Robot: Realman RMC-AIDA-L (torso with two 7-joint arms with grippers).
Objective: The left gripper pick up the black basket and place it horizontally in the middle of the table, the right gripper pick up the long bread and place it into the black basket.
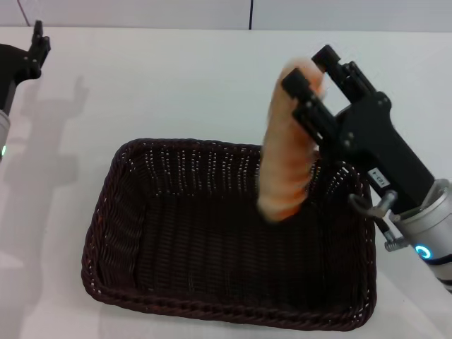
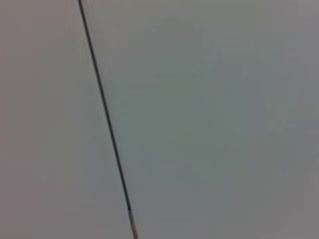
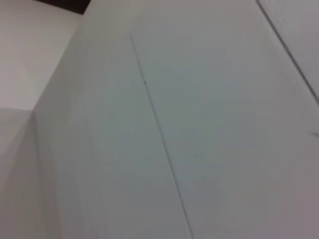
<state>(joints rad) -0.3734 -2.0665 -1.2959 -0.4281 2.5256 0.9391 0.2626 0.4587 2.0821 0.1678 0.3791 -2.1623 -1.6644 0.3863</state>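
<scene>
The black basket lies lengthwise across the middle of the white table in the head view. My right gripper is above the basket's far right part. It is letting go of the upper end of the long bread, which hangs nearly upright and looks blurred. The bread's lower end reaches down inside the basket near the far wall. My left gripper is parked at the far left edge of the table, away from the basket. Neither wrist view shows the basket, the bread or any fingers.
The right arm slants over the basket's right rim. The table's far edge meets a pale wall with a dark vertical seam. The wrist views show only pale panels, each crossed by a thin seam.
</scene>
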